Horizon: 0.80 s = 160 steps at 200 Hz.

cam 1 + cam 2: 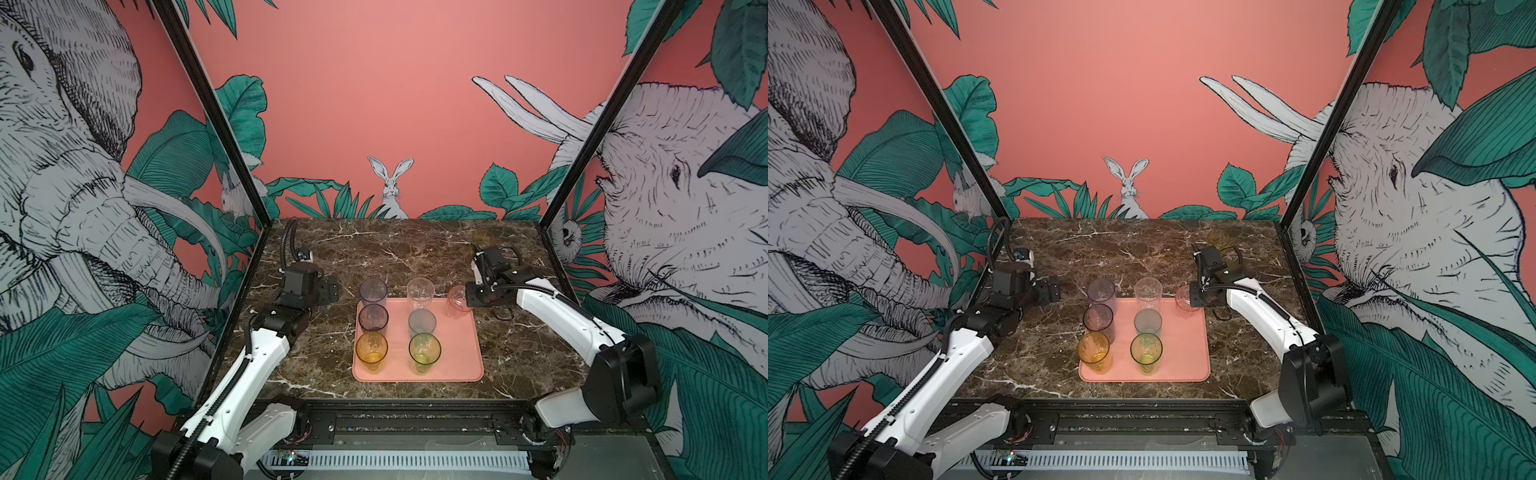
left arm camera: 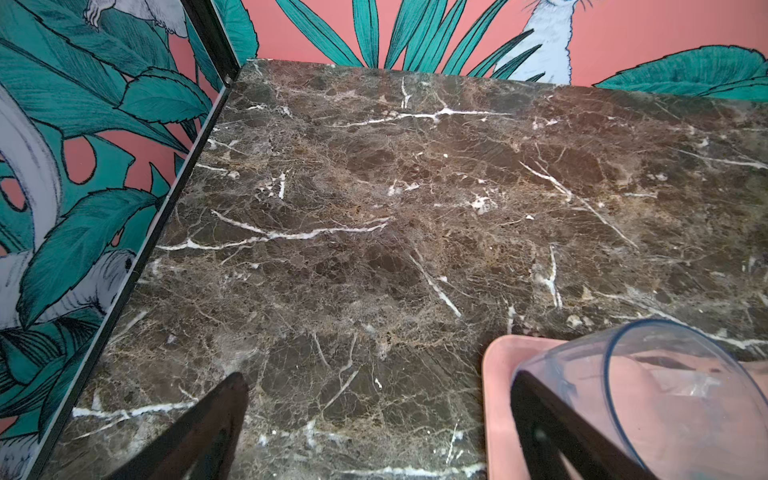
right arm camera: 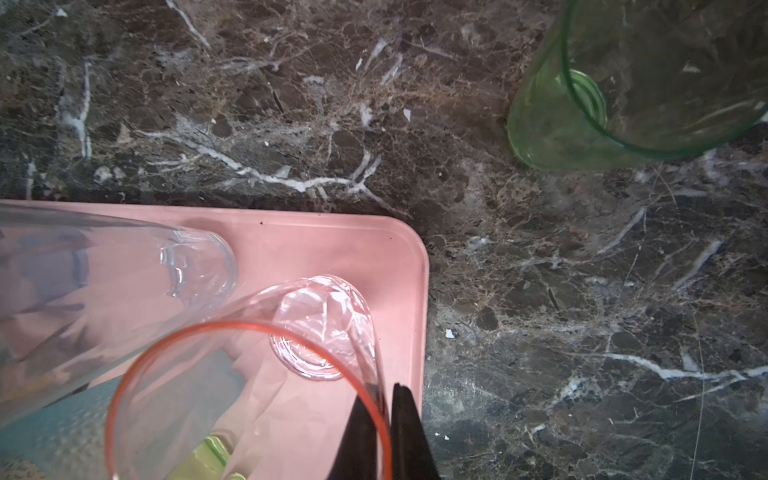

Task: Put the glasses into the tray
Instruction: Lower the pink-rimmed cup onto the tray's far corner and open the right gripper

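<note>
The salmon-pink tray [image 1: 457, 353] lies mid-table in both top views. Several glasses stand on it in two rows: a bluish one [image 1: 373, 291], smoky grey [image 1: 373, 318] and amber [image 1: 371, 349] on the left, and clear [image 1: 420, 291], teal-grey [image 1: 422, 323] and green [image 1: 424, 351] beside them. My right gripper [image 3: 382, 395] is shut on the rim of a pink glass [image 3: 249, 374], one finger inside and one outside, with its base over the tray's far right corner [image 3: 399, 249]. My left gripper [image 2: 380, 380] is open and empty over the marble, next to the bluish glass [image 2: 665, 395].
A green glass [image 3: 623, 83] stands on the marble table [image 1: 415, 249] beyond the tray, behind the right arm [image 1: 1258, 299] in a top view. Patterned walls close in the left, right and back sides.
</note>
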Each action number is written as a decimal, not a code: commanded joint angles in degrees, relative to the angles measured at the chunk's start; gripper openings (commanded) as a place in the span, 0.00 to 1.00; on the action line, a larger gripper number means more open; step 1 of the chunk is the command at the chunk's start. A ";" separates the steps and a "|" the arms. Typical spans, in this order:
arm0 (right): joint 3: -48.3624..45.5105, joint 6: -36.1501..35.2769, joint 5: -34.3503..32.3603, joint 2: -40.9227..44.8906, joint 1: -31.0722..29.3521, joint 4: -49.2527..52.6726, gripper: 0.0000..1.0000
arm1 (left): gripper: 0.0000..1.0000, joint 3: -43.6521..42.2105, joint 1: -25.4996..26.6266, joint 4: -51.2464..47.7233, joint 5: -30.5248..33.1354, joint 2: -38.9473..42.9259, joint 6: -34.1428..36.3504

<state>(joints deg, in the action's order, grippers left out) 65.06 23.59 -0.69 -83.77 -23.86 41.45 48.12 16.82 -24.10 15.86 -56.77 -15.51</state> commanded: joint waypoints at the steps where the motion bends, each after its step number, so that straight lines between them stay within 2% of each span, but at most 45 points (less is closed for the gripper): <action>1: -0.37 0.19 -0.97 -0.74 -0.39 -2.10 0.00 | 0.99 -0.96 -0.30 0.47 0.05 0.38 -0.84; 160: -0.22 0.22 -1.77 -5.74 -0.40 -4.83 0.00 | 0.99 -1.45 -0.31 0.98 -0.10 -0.04 -0.96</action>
<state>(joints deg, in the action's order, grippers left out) 64.66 23.59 -1.61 -88.64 -23.97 37.78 47.46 16.82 -24.01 15.86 -56.80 -15.64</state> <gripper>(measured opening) 0.070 0.994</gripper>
